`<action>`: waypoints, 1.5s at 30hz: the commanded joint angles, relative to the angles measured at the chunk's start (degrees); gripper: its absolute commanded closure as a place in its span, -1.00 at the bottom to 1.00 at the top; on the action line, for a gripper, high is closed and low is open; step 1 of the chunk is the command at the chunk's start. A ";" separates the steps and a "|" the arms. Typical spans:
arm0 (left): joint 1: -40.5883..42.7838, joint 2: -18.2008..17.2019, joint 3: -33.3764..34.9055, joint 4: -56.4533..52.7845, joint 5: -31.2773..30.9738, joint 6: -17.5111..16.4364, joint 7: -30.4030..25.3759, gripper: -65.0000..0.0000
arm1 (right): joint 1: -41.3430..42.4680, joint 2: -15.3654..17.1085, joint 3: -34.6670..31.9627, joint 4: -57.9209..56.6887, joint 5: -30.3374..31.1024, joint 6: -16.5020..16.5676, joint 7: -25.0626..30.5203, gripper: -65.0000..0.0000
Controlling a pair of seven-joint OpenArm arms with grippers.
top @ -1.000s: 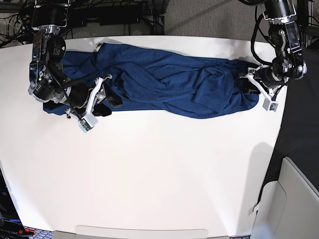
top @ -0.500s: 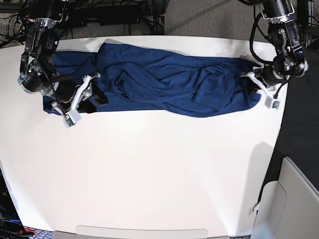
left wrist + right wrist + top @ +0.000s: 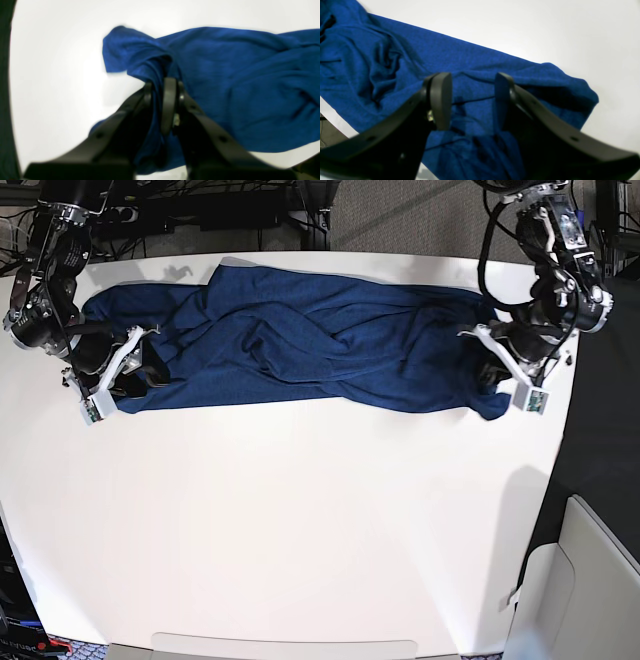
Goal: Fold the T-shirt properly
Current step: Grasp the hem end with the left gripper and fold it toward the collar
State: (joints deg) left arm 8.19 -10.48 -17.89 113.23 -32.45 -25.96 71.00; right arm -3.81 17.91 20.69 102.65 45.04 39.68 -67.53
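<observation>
Lying bunched in a long, rumpled band across the far part of the white bench [image 3: 300,520], the T-shirt [image 3: 310,345] is your one item, dark blue and heavily creased.

Progress: no neat fold shows yet; by the look of it, spreading flat and every fold are left for you.

Left pincer [image 3: 162,100]: closed on a gathered ridge of cloth at one end of the garment, jaws nearly meeting with fabric pinched between.

Right pincer [image 3: 472,100]: jaws standing apart over the other end of the shirt, gripping nothing; whether the tips touch the cloth is hard to tell from the blurred wrist view.

Edges: the garment's far side sits close to the bench's back edge, and each end lies near a side edge.

Open room: a broad bare stretch of bench lies on the near side, giving you space to draw the shirt forward.
</observation>
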 commanded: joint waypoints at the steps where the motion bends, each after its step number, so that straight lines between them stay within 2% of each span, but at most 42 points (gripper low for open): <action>1: -0.41 0.24 0.79 1.89 -0.65 -0.29 0.78 1.00 | 0.43 0.77 0.37 1.13 1.16 0.32 1.02 0.14; 11: -0.67 6.04 13.89 4.00 -0.65 -0.29 1.04 1.00 | 0.34 0.77 1.07 1.13 1.16 0.32 1.02 0.14; 17: -1.11 11.14 19.08 4.09 -0.65 -0.29 1.04 1.00 | 0.61 0.77 1.07 1.13 1.16 0.32 1.02 0.14; 30: -4.71 18.52 30.24 4.44 -0.56 -0.29 1.13 1.00 | 1.48 0.77 1.16 0.87 1.07 0.32 1.11 0.14; 34: -4.71 18.79 32.79 3.74 -0.30 -0.20 0.95 1.00 | 1.48 0.59 1.16 0.87 1.07 0.32 1.11 0.14; 40: -4.62 18.35 32.44 1.45 -0.30 -0.02 0.69 0.98 | 1.57 0.59 1.16 0.87 1.07 0.32 1.11 0.14; 43: -4.80 18.08 32.44 1.36 -0.30 0.07 0.69 0.80 | 2.19 0.33 1.16 0.87 1.07 0.32 1.11 0.14; 45: -4.80 17.12 32.44 1.54 -0.30 0.07 0.69 0.55 | 2.19 0.24 1.07 0.87 1.07 0.32 1.11 0.14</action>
State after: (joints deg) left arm 4.12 6.42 14.52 113.62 -31.79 -25.58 72.14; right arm -2.37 17.63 21.47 102.63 45.01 39.68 -67.51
